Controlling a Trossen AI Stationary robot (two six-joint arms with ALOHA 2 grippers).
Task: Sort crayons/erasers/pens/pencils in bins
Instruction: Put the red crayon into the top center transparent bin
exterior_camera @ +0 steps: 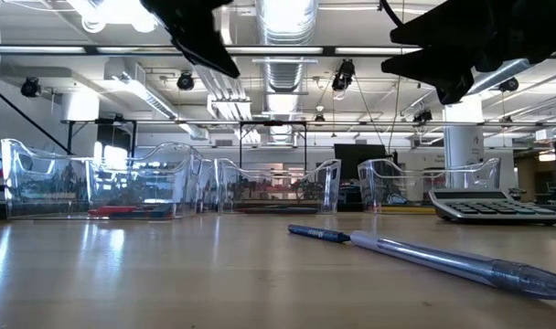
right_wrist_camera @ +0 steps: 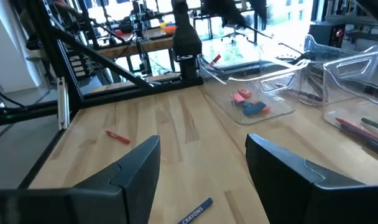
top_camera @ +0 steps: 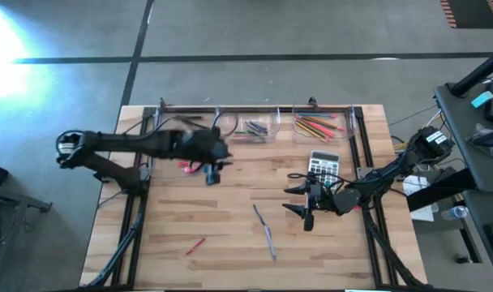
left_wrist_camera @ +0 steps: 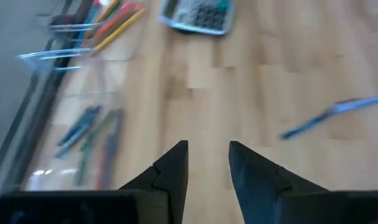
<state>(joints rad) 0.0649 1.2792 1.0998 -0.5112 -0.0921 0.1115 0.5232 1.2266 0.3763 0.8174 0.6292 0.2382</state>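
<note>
Bare wood [top_camera: 230,227] surrounds a pen and 2 crayons [top_camera: 265,229], bins [top_camera: 319,126] along edge.

We see a grey calculator [top_camera: 323,165] lying flat on the wooden table [top_camera: 230,235], toward the right side, just in front of the far row of containers. In the low view we see it [exterior_camera: 494,206] at the right edge, keys up. Around the table we see grey concrete floor [top_camera: 255,32] with dark lines. Ceiling lights [exterior_camera: 287,18] and ducts show behind.
</note>
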